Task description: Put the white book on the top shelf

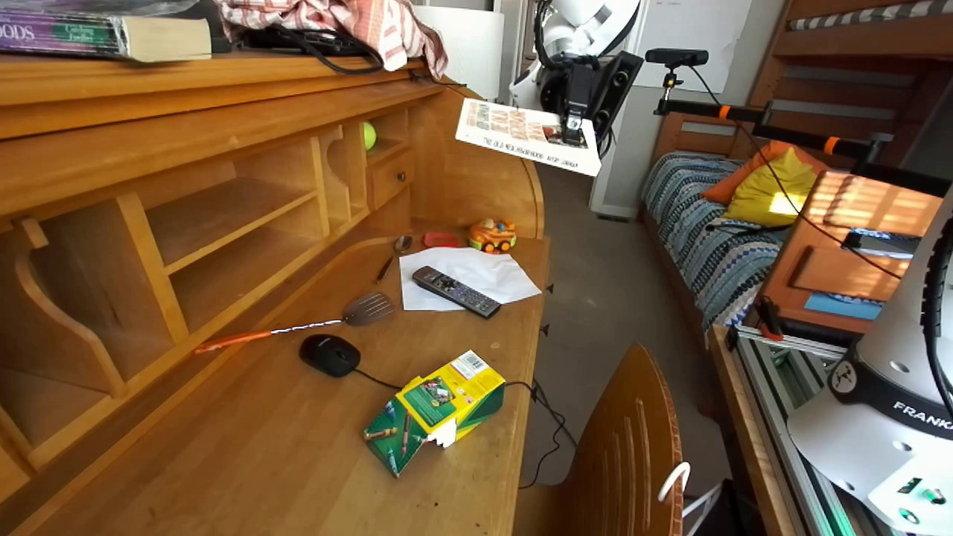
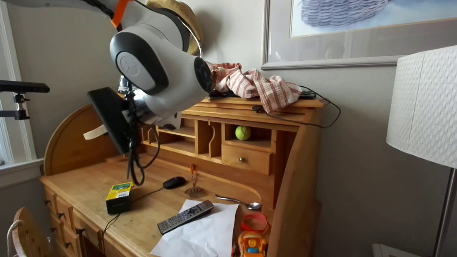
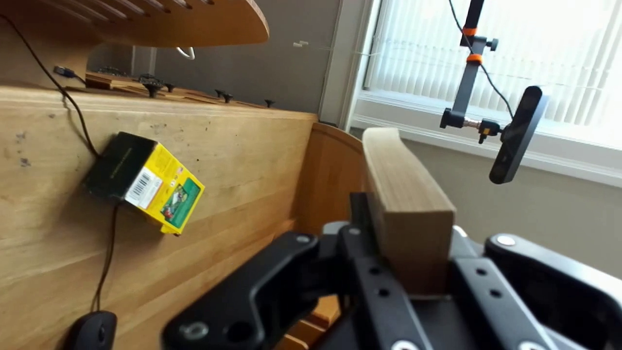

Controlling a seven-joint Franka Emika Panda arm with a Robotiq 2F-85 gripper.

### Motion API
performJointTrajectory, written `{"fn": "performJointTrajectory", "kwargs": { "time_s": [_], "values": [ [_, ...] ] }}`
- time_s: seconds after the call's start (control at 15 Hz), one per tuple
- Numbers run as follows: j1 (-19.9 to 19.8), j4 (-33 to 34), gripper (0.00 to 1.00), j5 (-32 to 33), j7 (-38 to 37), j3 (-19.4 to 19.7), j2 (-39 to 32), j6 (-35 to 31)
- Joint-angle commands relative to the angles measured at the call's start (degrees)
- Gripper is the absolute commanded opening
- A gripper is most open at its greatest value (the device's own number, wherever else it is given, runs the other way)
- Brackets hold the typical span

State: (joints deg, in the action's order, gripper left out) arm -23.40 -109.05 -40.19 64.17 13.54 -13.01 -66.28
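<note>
In an exterior view, the black metal gripper (image 1: pixel 572 134) pinches the rectangular white book (image 1: pixel 514 132) near one end, mid-air; lopsided weight could twist it. In an exterior view, bunched red-and-white checked cloth (image 2: pixel 250 84) on the honey-coloured wooden top board (image 2: pixel 309 103) could snag it. In the wrist view, its pages overhang; slack squeezing could drop it.

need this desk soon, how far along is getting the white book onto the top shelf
Done: the white book looks picked up. In hand: the gripper is shut on it, holding it in the air. Left: the top shelf carries a purple-spined book and checked cloth, not the white book, so placing and releasing remain.
</note>
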Motion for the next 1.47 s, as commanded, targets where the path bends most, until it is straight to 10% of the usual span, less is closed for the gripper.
{"fn": "performJointTrajectory", "kwargs": {
  "time_s": [0.0,0.6,0.67,0.8,0.87,1.4],
  "values": [
    [2.9,5.5,0.05,-1.6,-0.9,-1.7,-0.4,4.8],
    [7.7,27.3,0.05,-11.3,-14.8,-7.0,-9.8,14.0],
    [8.2,20.8,0.2,-8.4,-11.8,-6.5,-5.1,9.9],
    [8.3,24.4,0.2,-9.8,-13.5,-7.2,-7.5,11.2],
    [8.2,25.3,0.05,-9.9,-13.6,-7.2,-8.3,11.6],
    [10.0,29.2,0.05,-19.9,-32.7,-8.9,-12.2,11.6]
  ]
}}
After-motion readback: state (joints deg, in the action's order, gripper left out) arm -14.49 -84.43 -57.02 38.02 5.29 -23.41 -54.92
